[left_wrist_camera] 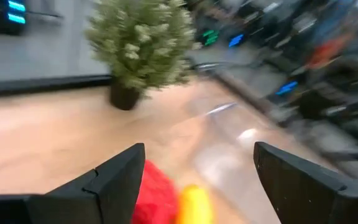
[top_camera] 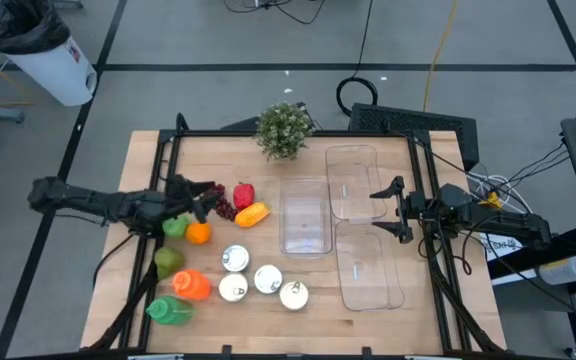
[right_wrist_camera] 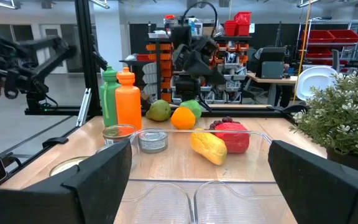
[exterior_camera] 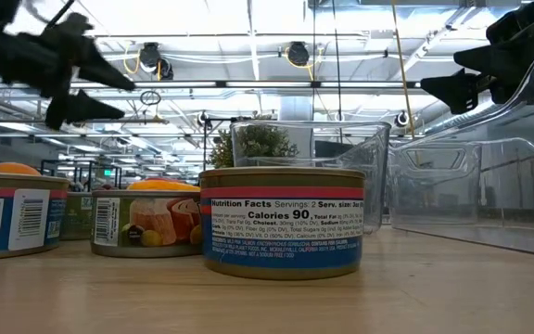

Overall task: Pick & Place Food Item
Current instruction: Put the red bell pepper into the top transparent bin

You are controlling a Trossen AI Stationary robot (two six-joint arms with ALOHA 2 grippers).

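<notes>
A red pepper, a yellow pepper and dark grapes lie on the wooden table left of centre. My left gripper hovers open just left of them, above the table, touching nothing. In its wrist view the red pepper and the yellow pepper show low between the fingers of my left gripper. My right gripper waits open at the right, over the clear containers, facing the food.
An orange, green fruit, an orange bottle, a green bottle and several cans stand near left. Clear tubs fill the middle and right. A potted plant stands at the far edge.
</notes>
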